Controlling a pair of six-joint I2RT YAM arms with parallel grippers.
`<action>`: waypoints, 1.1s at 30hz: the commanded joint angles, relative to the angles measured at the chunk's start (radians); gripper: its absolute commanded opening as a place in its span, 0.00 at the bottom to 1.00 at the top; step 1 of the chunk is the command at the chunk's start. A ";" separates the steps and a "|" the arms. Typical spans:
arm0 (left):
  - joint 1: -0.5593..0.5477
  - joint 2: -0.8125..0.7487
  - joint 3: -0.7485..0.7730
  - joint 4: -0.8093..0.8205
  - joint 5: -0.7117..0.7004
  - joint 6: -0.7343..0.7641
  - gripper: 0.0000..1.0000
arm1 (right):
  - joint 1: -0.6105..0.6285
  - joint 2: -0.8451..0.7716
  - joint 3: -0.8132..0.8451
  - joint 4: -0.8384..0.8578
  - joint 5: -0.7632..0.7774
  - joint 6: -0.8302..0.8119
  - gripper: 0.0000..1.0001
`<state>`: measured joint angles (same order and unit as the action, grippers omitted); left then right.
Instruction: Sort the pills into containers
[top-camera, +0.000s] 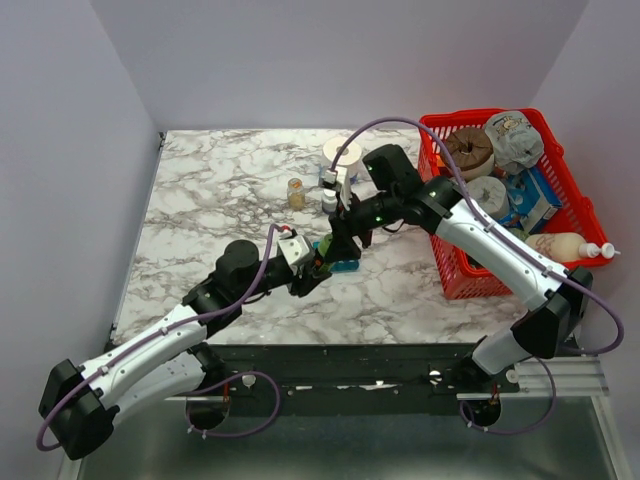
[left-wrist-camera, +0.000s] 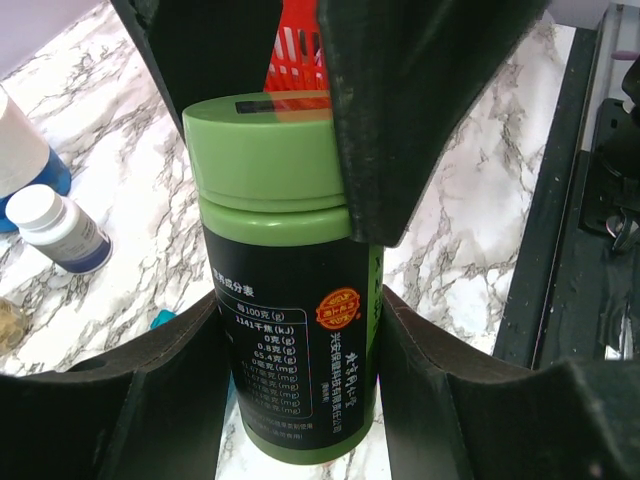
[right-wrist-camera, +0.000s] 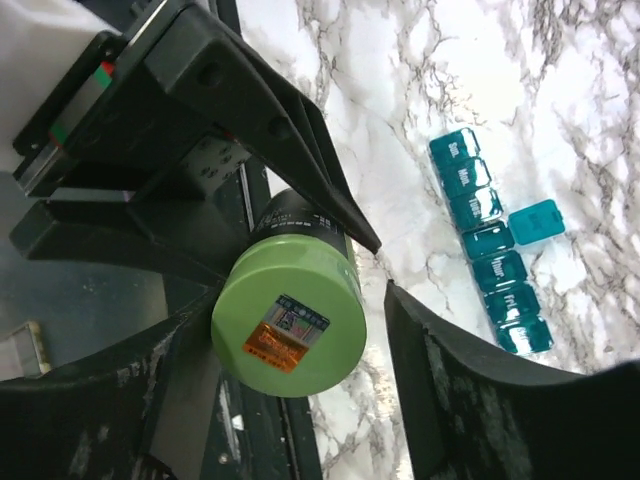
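A dark bottle with a green lid (left-wrist-camera: 290, 300) is held upright between my left gripper's (left-wrist-camera: 298, 340) two pads, which press on its sides well above the marble. My right gripper (right-wrist-camera: 295, 320) is over it, jaws open around the green lid (right-wrist-camera: 288, 315); a gap shows beside the right finger (right-wrist-camera: 470, 390). The teal pill organizer (right-wrist-camera: 490, 245) lies flat on the marble with one compartment flap (right-wrist-camera: 535, 221) open. In the top view both grippers meet mid-table, left (top-camera: 318, 262) and right (top-camera: 345, 243), by the organizer (top-camera: 346, 266). No loose pills show.
A small white bottle (left-wrist-camera: 60, 228) and a bigger white one (left-wrist-camera: 18, 150) stand left of the held bottle. An amber bottle (top-camera: 296, 192) and a white round lid (top-camera: 342, 152) sit further back. A red mesh basket (top-camera: 452, 262) full of goods stands at the right.
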<state>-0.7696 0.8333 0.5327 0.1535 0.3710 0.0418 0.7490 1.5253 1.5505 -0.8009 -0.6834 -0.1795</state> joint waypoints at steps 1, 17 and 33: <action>-0.003 0.004 0.035 0.031 -0.012 0.003 0.00 | 0.000 0.012 0.054 -0.003 -0.051 0.011 0.48; 0.004 0.023 0.044 -0.071 0.333 0.090 0.00 | 0.006 0.050 0.157 -0.483 -0.413 -1.274 0.21; 0.007 -0.034 0.013 -0.049 0.180 0.063 0.00 | 0.006 -0.028 0.089 -0.148 -0.290 -0.607 1.00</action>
<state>-0.7597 0.8417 0.5629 0.0662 0.6094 0.1055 0.7475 1.5829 1.6730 -1.2121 -1.0313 -1.1927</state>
